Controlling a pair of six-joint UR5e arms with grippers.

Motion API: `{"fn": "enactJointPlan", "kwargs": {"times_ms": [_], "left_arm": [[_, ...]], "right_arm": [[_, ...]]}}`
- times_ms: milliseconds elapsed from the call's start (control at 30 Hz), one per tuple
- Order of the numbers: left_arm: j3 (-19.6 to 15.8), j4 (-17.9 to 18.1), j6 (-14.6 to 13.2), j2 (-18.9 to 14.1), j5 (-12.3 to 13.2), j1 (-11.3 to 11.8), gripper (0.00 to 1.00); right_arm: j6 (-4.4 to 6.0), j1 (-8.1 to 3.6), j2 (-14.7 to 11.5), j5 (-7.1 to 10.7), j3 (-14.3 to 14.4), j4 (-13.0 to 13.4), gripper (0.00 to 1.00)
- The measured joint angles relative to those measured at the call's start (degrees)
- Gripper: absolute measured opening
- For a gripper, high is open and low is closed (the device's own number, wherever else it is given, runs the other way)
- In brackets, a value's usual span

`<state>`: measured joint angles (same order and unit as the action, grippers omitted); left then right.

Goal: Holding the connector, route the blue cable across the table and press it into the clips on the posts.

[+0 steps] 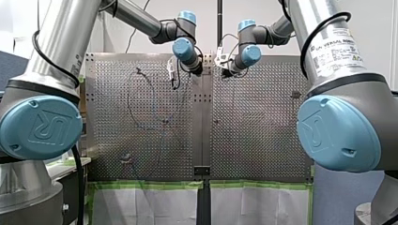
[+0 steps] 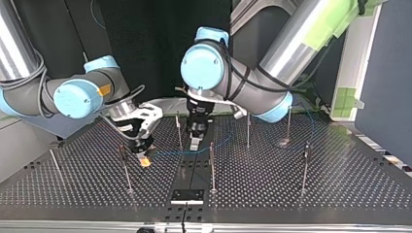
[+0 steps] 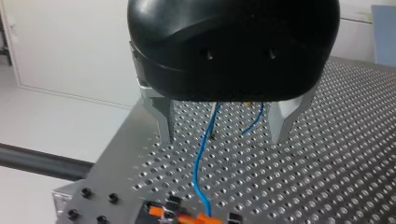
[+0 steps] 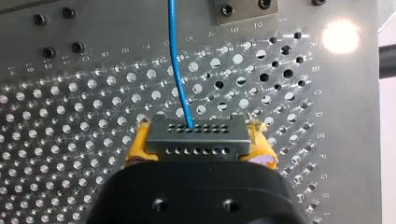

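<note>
My right gripper (image 4: 200,144) clamps its yellow pads (image 4: 135,150) on both sides of the dark connector (image 4: 196,133), held just over the perforated table (image 4: 70,140) in the right wrist view. The blue cable (image 4: 177,65) leaves the connector's upper row of holes and runs straight ahead across the plate toward a bolted bracket (image 4: 245,9) at the table's edge.

In the left wrist view, the metal fingers (image 3: 162,119) of my left gripper (image 3: 223,139) stand spread wide and grasp nothing. The cable passes down between them, apart from both.

From the top view, the right gripper sits low at the left of centre, its pads close to the table and just beside a thin post (image 2: 125,167). The left gripper hangs just to its right over the table's centre seam, between two more posts. The cable runs from the connector, under the left gripper, and on toward the posts at the view's right. I cannot tell whether it sits in any clip.

In the front view both grippers work at the far end of the table, one on either side of the seam, and a loose loop of cable lies on the left panel.
</note>
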<state>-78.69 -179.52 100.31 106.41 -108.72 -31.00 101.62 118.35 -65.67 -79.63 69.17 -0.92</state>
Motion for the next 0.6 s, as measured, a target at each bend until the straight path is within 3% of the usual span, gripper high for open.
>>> {"fn": "enactJointPlan", "kwargs": {"times_ms": [600], "left_arm": [[8.87,-1.42,-1.00,5.21,-1.65,-0.53,1.00]], "right_arm": [[0.00,-0.08,0.04,0.12,0.01,0.02,0.00]]}}
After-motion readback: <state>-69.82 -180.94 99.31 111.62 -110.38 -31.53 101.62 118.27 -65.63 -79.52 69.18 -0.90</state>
